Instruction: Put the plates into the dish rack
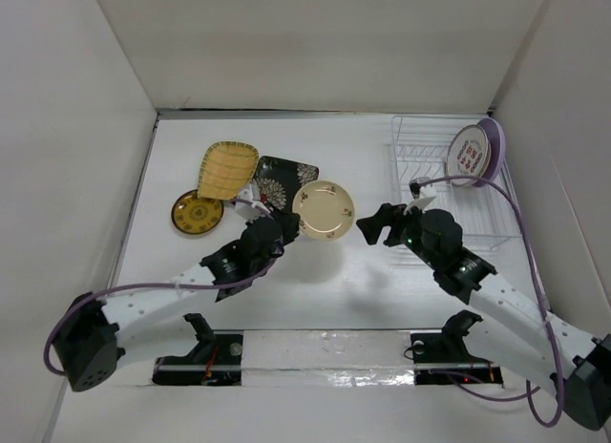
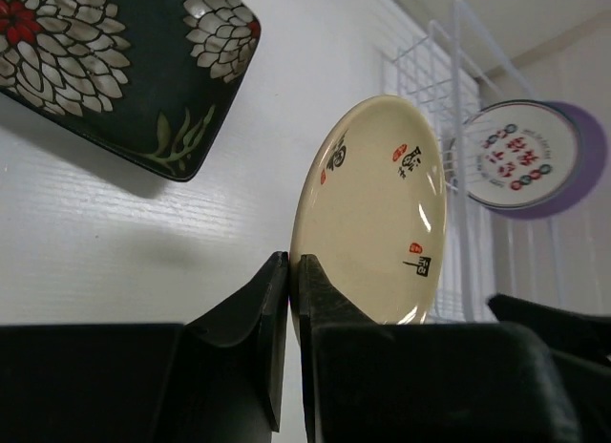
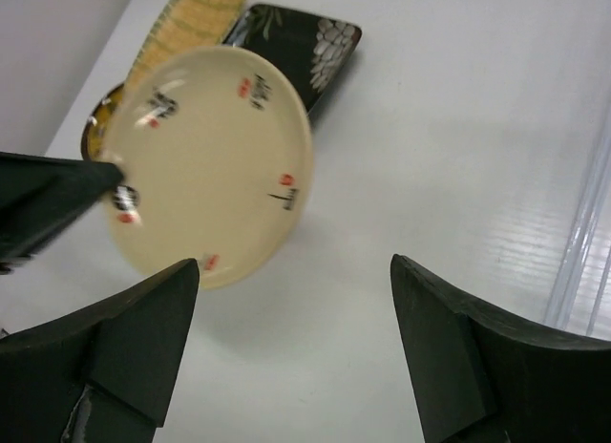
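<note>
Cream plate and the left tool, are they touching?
Touching. The left wrist view shows the left tool clamped on the rim of the cream plate.

dish rack (image 1: 420,166) sits back right on the tabletop (image 1: 334,290), inner plate (image 1: 468,154) and outer plate (image 1: 495,137) upright together at its far right end. back left: squarish plate (image 1: 227,169), rectangular plate (image 1: 282,180) just to its right, small round plate (image 1: 198,212) in front. middle plate (image 1: 324,210) hangs between left hand (image 1: 291,223) and right hand (image 1: 370,223).

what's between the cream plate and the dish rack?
Only the right claw, jaws open, sits between the cream plate and the dish rack. The top view shows this.
</note>
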Tool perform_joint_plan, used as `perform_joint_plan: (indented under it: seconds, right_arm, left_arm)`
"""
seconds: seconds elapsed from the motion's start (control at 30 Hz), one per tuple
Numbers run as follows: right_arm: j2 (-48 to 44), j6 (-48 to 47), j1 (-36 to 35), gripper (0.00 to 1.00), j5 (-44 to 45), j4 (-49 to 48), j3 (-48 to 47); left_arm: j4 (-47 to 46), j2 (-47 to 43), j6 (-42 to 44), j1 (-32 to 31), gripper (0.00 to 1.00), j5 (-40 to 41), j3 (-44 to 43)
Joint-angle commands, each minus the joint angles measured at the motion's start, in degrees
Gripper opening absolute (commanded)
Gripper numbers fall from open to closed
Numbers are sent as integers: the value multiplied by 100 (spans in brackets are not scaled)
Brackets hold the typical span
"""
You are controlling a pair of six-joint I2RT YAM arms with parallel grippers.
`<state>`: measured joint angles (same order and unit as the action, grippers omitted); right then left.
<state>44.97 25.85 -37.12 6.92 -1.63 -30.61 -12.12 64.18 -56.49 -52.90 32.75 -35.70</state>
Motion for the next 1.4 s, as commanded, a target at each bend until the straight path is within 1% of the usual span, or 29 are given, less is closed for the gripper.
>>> perform_joint_plan:
  seconds: [0.0, 0.07, 0.1, 0.17, 0.3, 0.4, 0.47, 0.5, 0.57, 0.63, 0.67, 0.7, 0.73, 0.77, 0.83, 0.87, 0.9, 0.93, 0.97, 1.0, 1.07, 1.1, 1.13, 1.17, 1.2, 1.23, 1.3, 1.33, 1.37]
  right_arm:
    - [424, 61, 222, 88, -961, -688, -296]
    - [774, 96, 223, 90, -1514, -882, -410]
    - [881, 157, 223, 90, -1666, -1092, -445]
    - [1161, 228, 223, 90, -2025, -1278, -533]
    - [1452, 447, 170, 88, -2405, -1691, -648]
    - [1611, 544, 110, 84, -2450, -1788, -753]
    - [1769, 588, 57, 67, -2415, -1788, -806]
    - [1839, 640, 56, 47, -2354, -1806, -832]
    - [1857, 711, 56, 25, -2248, -1850, -850]
    - [1805, 781, 4, 0, -2143, -1894, -867]
    - [1709, 799, 3, 0, -2090, -1885, -894]
    - [1638, 799, 3, 0, -1811, -1763, -938]
    - [1577, 747, 90, 0, -1651, -1666, -1060]
    - [1437, 686, 161, 0, -1502, -1526, -1148]
    - [1304, 467, 486, 0, -984, -999, -1385]
    - [1260, 361, 600, 0, -764, -789, -1647]
    - [1216, 221, 679, 0, 73, -386, -1789]
    - [1225, -103, 802, 0, 578, -182, -1930]
    - [1259, -297, 855, 0, 1070, -6, -2210]
    - [1390, -491, 917, 0, 2049, 248, -2352]
    - [1575, -1018, 1206, 0, 2847, 391, -2554]
    - [1672, -1194, 1338, 0, 3407, 374, -2694]
    - [1908, -1492, 1470, 0, 3639, 356, -2765]
    - [2023, -1599, 1732, 0, 4050, 226, -2801]
    - [2129, -1679, 1883, 0, 4115, 103, -2801]
    - [2313, -1653, 2041, 0, 4098, 40, -2845]
    - [2507, -1653, 2410, 0, 4046, -292, -2819]
    - [2630, -1662, 2516, 0, 4046, -399, -2845]
    - [2874, -1653, 2613, 0, 4037, -504, -2880]
  left_arm:
    - [-449, -1044, 375, -18, 0, -225, 431]
    - [-414, -1398, 524, -18, 0, -471, 564]
    - [-405, -1696, 577, 34, 0, -576, 669]
    - [-379, -1943, 665, 35, 0, -779, 757]
    - [-344, -2348, 963, 166, 0, -1095, 819]
    - [-344, -2402, 1061, 166, 0, -1324, 793]
    - [-396, -2437, 1140, 166, 0, -1482, 793]
    - [-457, -2489, 1192, 166, 0, -1543, 802]
    - [-476, -2533, 1263, 166, 0, -1561, 802]
    - [-371, -2525, 1368, 219, 0, -1579, 723]
    - [-300, -2481, 1499, 219, 2, -1579, 670]
    - [-187, -2394, 1579, 219, 10, -1562, 574]
    - [-142, -2341, 1675, 219, 32, -1509, 521]
    - [-107, -2288, 1798, 219, 42, -1483, 460]
    - [69, -2173, 2106, 219, 61, -1255, 275]
    - [95, -2164, 2203, 219, 64, -1158, 248]
    - [9, -2208, 2360, 219, 67, -1009, 318]
    - [-88, -2243, 2405, 219, 68, -816, 397]
    - [-219, -2287, 2458, 219, 68, -753, 502]
    - [-525, -2357, 2519, 219, 68, -718, 720]
    - [-721, -2367, 2748, 219, 66, -735, 836]
    - [-817, -2323, 2853, 219, 65, -727, 872]
    - [-862, -2288, 3089, 219, 57, -796, 889]
    - [-984, -2209, 3213, 219, 53, -823, 942]
    - [-1072, -2165, 3319, 132, 51, -823, 995]
    - [-1151, -2121, 3424, 18, 41, -832, 1056]
    - [-1327, -1963, 3671, 17, 31, -849, 1223]
    - [-1354, -1919, 3645, 17, 22, -936, 1241]
    - [-1381, -1866, 3645, 17, 18, -1033, 1259]
